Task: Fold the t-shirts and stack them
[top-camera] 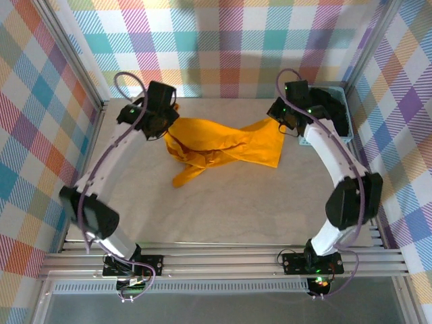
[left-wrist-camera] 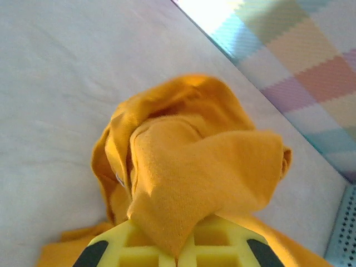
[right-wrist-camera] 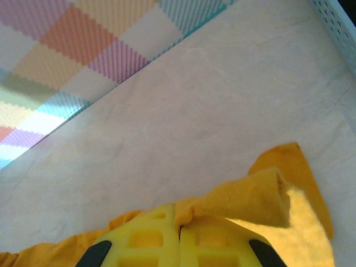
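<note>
The orange-yellow t-shirt (top-camera: 226, 150) hangs crumpled and twisted above the far half of the desk (top-camera: 223, 216), strung between the two arms. Its bulk bunches toward the left, a narrow tail trails toward the near side, and a flatter panel runs out to the right. The left claw (top-camera: 167, 129) meets the shirt's left end, and its wrist view shows the yellow fingers (left-wrist-camera: 150, 257) closed together on a fold of the cloth, which rises from between them and flops over in a thick rolled hump just ahead of the tips. The right claw (top-camera: 283, 125) meets the shirt's right end; in its wrist view the two yellow fingers (right-wrist-camera: 166, 245) are pressed shut with an edge of the fabric pinched in the seam between them, and a loose corner of cloth spills to the right of the tips. A light blue lattice basket (top-camera: 343, 108) stands in the far right corner just behind the right arm, apart from the shirt, and checked walls (top-camera: 229, 40) ring the desk
</note>
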Controlling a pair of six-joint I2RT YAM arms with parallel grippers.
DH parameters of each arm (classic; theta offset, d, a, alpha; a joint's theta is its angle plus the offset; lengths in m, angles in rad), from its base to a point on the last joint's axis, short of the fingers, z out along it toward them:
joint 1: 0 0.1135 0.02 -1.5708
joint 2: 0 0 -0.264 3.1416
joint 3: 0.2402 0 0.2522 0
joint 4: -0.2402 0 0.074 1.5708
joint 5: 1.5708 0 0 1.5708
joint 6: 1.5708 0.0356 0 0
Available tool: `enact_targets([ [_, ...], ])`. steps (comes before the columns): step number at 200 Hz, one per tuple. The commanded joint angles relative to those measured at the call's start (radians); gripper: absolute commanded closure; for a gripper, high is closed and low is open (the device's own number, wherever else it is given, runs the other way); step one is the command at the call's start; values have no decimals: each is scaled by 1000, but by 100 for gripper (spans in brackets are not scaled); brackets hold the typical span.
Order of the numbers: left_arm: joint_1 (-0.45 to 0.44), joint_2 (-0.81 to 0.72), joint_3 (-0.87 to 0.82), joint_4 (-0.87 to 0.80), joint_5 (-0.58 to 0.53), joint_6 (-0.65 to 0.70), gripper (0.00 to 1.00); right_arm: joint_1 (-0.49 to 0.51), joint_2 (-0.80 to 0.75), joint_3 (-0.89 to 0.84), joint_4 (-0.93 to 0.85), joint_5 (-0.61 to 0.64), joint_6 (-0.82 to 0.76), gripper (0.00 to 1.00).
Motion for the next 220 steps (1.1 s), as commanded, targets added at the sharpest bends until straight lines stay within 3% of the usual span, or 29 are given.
enact_targets([
  [1,2,-125,-90,17,-154,-27,100,53,-138,-92,-32,68,-43,100],
  [32,2,-261,-114,71,-278,20,100,97,-332,-171,1,124,-47,100],
  [57,36,-225,-41,134,-288,67,100,97,-331,-116,21,185,-71,100],
  [84,118,-19,157,151,-196,75,100,66,-167,31,79,213,-100,100],
  [108,204,269,434,141,-105,85,100,5,61,236,89,186,-83,100],
  [133,281,640,914,50,27,116,100,-49,398,604,-40,86,-86,100],
  [137,293,703,997,31,61,113,100,-56,457,673,-60,63,-93,95],
  [147,318,838,1181,-20,143,92,76,-72,601,891,-171,16,-90,76],
  [156,331,907,1281,-74,191,67,34,-79,709,1051,-258,-26,-87,57],
  [159,333,917,1290,-85,201,66,27,-80,740,1098,-287,-32,-88,53],
  [172,322,887,1237,-139,217,109,19,-81,823,1220,-372,-60,-85,48],
  [185,297,792,1057,-175,210,171,19,-78,816,1173,-378,-88,-81,48],
  [197,277,672,793,-169,197,199,22,-73,746,1011,-313,-105,-80,48],
  [220,238,383,216,-73,224,185,33,-64,526,549,-46,-134,-56,49],
])
